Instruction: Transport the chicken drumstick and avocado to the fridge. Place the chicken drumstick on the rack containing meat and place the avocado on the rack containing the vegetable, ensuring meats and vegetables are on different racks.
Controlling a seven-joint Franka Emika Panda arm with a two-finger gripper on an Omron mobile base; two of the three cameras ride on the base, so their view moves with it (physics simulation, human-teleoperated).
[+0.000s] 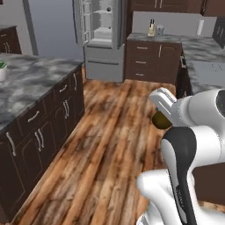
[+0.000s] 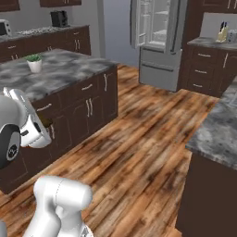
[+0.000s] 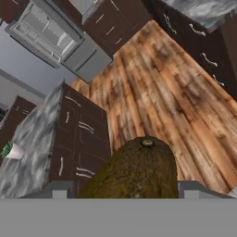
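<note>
While unlabelled, avocado [image 3: 139, 171] sits gripped.

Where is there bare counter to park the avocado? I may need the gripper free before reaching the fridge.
The gripper is shut on the avocado. The island counter is mostly bare marble; only the small potted plant stands on it, toward its far left side. The right-hand counter looks bare nearby. The back counter by the fridge is crowded with a knife block.

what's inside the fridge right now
The fridge stands open across the kitchen, showing pale shelves and a small dark item up high. Anything else on the racks is too far to tell.
</note>
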